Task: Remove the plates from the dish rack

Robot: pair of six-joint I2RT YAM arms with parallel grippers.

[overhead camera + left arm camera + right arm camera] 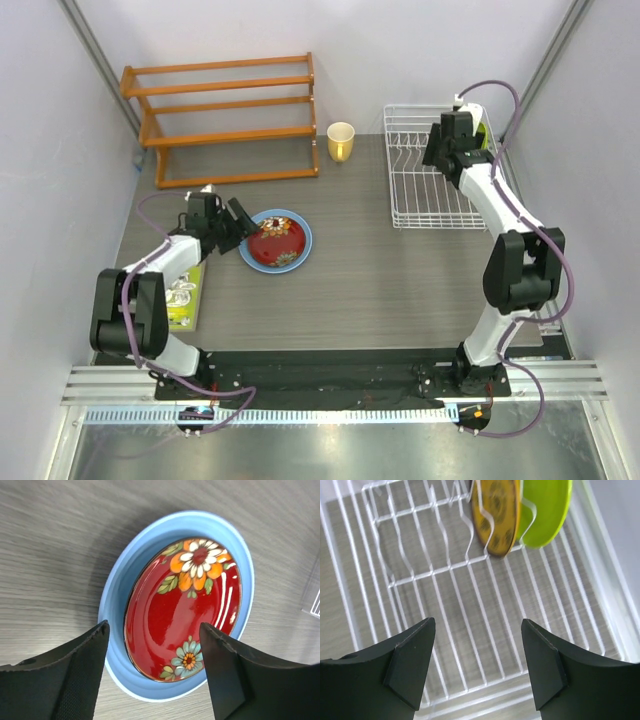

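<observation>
Right tool (476,630) faces yellow-brown plate (496,515) standing on edge.

Top view: high, behind arm bases (178,358), looks down on whole table (380,290). Bases at bottom edge, shelf (225,115) upper left, rack (420,190) upper right.

Left wrist view: close, steeply downward, left fingers (75,680) in lower corners, red plate (170,625) on blue plate (116,590) fills centre. Same stack sits left of centre in top view.

Right wrist view: close above rack, right fingers (410,665) in lower corners, yellow plate (496,515) and green plate (547,510) at top edge. Shares rack with top view.
</observation>
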